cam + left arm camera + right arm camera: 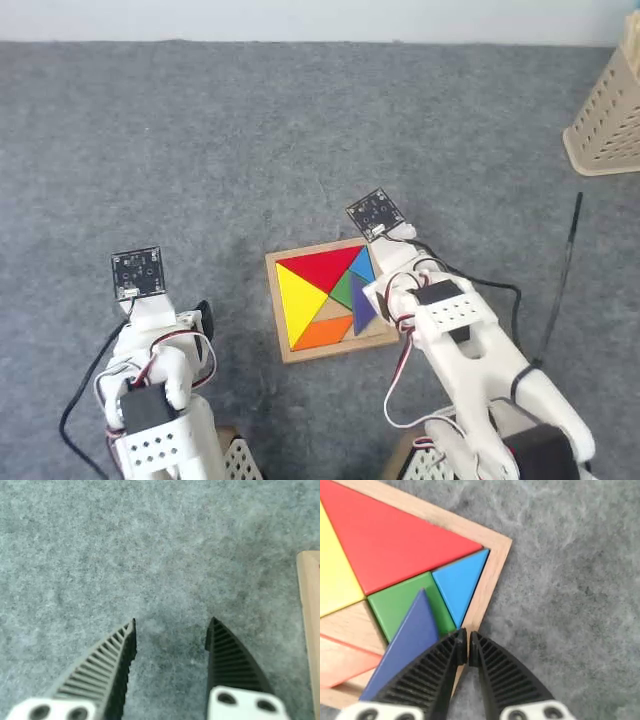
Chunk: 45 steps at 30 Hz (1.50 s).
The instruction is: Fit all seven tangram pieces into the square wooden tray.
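The near end of the dark blue piece (pixel 407 645) was hidden under a finger of the right end effector (pixel 468 634), so whether it sat level in its slot could not be judged. Its far tip lay over the green square (pixel 395 607). In the high view the right arm covered most of the right rim of the tray (pixel 276 305). The left end effector (pixel 172 622) was largely hidden there under its own wrist. A basket (pixel 610 110) at the far right was cut off by the frame.

The right arm stretched from the near right, its wrist over the tray's right edge. Its fingers were closed to a thin slit, with nothing seen between them, and the tips were at the rim beside the light blue triangle (pixel 460 580). The left arm stood folded at the near left, pointing down at the grey table (pixel 200 150). Its fingers were spread wide and held nothing, left of the tray.

The tray lay at the table's middle. In it, the red triangle (pixel 325 270), yellow triangle (pixel 297 300) and orange piece (pixel 320 332) were seated.
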Each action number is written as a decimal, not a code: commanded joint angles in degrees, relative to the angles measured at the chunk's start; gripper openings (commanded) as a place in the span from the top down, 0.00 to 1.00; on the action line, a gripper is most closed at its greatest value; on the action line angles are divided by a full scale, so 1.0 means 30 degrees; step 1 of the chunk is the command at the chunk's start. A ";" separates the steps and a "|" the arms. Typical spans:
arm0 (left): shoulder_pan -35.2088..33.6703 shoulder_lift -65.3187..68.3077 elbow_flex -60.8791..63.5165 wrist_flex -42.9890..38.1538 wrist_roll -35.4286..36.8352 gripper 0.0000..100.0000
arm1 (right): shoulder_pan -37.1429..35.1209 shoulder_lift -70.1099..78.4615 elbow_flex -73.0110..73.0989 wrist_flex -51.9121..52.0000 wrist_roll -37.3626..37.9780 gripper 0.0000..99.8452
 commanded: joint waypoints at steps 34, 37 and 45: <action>0.0059 -0.0264 -0.0249 0.0088 -0.0088 0.78 | -0.1099 -0.1832 0.0264 0.1978 0.0234 0.99; 0.0059 -0.0264 -0.0249 0.0088 -0.0088 0.78 | -0.1099 -0.2271 0.0264 0.2007 0.0234 0.99; 0.0059 -0.0264 -0.0249 0.0088 -0.0088 0.78 | 0.0249 -0.5670 0.1377 0.1802 0.0234 0.99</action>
